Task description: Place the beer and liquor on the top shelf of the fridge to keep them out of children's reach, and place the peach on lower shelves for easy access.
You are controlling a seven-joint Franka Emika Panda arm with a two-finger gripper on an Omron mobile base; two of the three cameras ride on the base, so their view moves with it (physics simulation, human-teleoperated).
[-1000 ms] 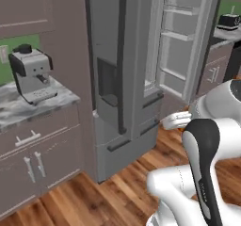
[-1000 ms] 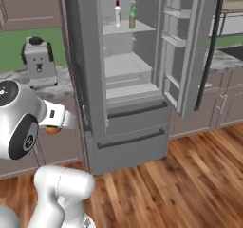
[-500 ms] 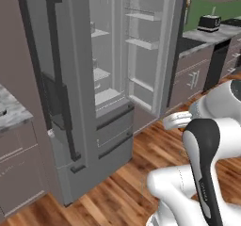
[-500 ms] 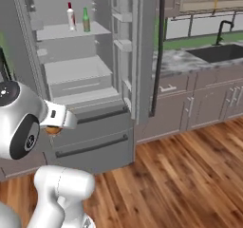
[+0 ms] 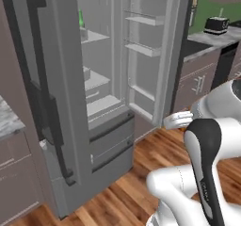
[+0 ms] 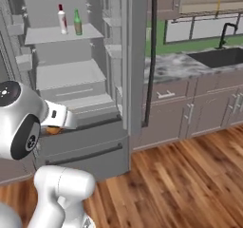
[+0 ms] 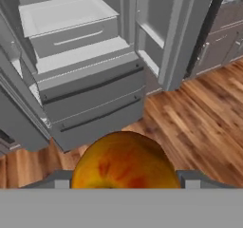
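Observation:
My gripper (image 7: 124, 180) is shut on the peach (image 7: 124, 164), an orange fruit with a red blush that bulges up between the fingers. In the right base view the peach (image 6: 51, 130) peeks out under the white hand, low in front of the open fridge (image 6: 135, 80). The green beer (image 6: 77, 23) and the white, red-capped liquor (image 6: 62, 19) stand upright side by side on the top shelf (image 6: 45, 36). Below it lie the lower shelves (image 6: 71, 76) with boxy fronts, seen ahead of the hand as lower shelves (image 7: 76, 32). The beer (image 5: 80, 19) also shows past the left door.
Both fridge doors stand open: the right door with its black bar handle (image 6: 151, 56) and the left door with its handle (image 5: 44, 102). A marble counter with a sink (image 6: 213, 58) runs to the right. A toaster (image 5: 216, 25) sits on a far counter. Wood floor (image 6: 190, 184) lies open in front.
The whole scene has slid left in both base views, so the base has moved. The fridge now sits further left and the sink counter has come in. The peach stays in my grip.

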